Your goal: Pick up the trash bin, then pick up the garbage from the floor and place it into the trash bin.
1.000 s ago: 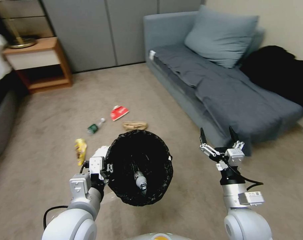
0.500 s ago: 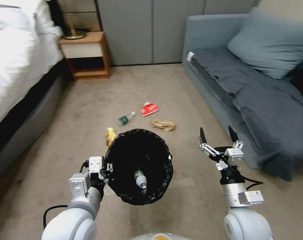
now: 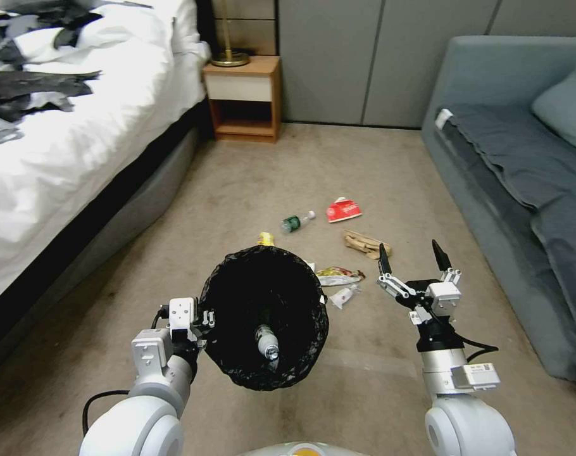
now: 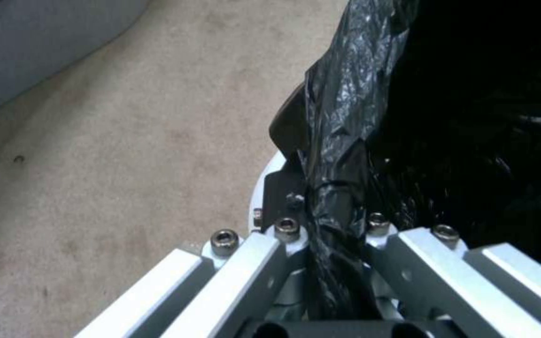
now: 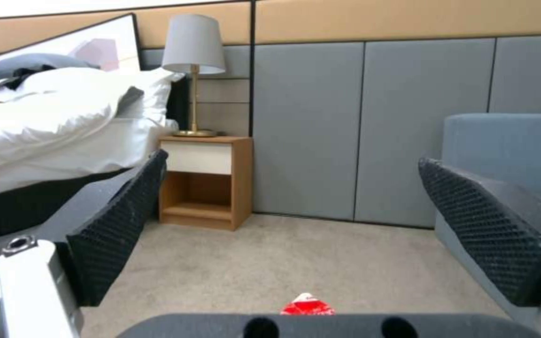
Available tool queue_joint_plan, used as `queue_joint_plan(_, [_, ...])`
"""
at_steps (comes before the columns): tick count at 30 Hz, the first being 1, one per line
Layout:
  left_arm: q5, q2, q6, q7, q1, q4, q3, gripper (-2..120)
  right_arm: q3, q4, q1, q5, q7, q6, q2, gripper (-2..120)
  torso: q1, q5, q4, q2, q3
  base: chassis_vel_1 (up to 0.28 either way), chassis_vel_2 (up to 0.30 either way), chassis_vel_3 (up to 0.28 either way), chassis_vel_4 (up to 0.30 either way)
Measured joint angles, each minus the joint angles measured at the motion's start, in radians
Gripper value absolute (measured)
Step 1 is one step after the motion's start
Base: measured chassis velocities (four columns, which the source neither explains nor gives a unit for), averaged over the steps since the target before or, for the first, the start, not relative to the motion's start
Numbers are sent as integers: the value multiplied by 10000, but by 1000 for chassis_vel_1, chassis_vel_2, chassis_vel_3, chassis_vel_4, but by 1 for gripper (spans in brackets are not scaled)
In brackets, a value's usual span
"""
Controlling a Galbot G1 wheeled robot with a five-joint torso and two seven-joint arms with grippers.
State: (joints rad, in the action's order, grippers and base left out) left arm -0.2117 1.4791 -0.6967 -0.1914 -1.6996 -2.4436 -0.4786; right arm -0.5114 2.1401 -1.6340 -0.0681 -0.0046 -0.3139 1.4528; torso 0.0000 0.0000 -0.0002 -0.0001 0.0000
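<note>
The trash bin (image 3: pixel 237 373), white under a crinkled black liner, hangs low in front of me. My left gripper (image 3: pixel 202 316) is shut on its rim, and a clear bottle (image 3: pixel 267 342) lies inside. The left wrist view shows that gripper (image 4: pixel 330 220) pinching the liner fold (image 4: pixel 345 117). Garbage lies on the carpet beyond: a green-labelled bottle (image 3: pixel 294 222), a red packet (image 3: pixel 343 209), a brown paper bag (image 3: pixel 363 243), a yellow wrapper (image 3: pixel 266 239), another wrapper (image 3: pixel 338 275) and a white scrap (image 3: pixel 344 296). My right gripper (image 3: pixel 409 250) is open above the floor, right of the bin, its pads (image 5: pixel 120 225) wide apart.
A white bed (image 3: pixel 60 152) with black clothing (image 3: pixel 28 88) on it runs along the left. A wooden nightstand (image 3: pixel 244 95) with a lamp (image 5: pixel 193 70) stands at the far wall. A grey sofa (image 3: pixel 522 164) lines the right. Open carpet lies between them.
The whole view has swung: the bed has come in on the left and the sofa has slid right, so the camera has turned. Both arms keep their pose, and more litter shows beside the bin.
</note>
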Motion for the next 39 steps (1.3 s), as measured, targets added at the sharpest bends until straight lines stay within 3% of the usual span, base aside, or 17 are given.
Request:
queue_joint_plan(14, [71, 8, 203, 86, -83, -63, 15, 0, -93, 59, -132, 25, -103, -106, 21, 96, 0, 1, 1, 0, 0, 0, 0, 0, 0])
queue_joint_plan(23, [79, 2, 258, 97, -73, -63, 8, 0, -133, 73, -153, 78, -186, -109, 34, 89, 0, 0, 2, 0, 0, 0, 0, 0, 0])
queue_joint_plan(39, [12, -71, 292, 100, 19, -63, -97, 0, -78, 74, -127, 113, -222, -91, 10, 95, 0, 0, 3, 1, 0, -65, 72, 73, -67])
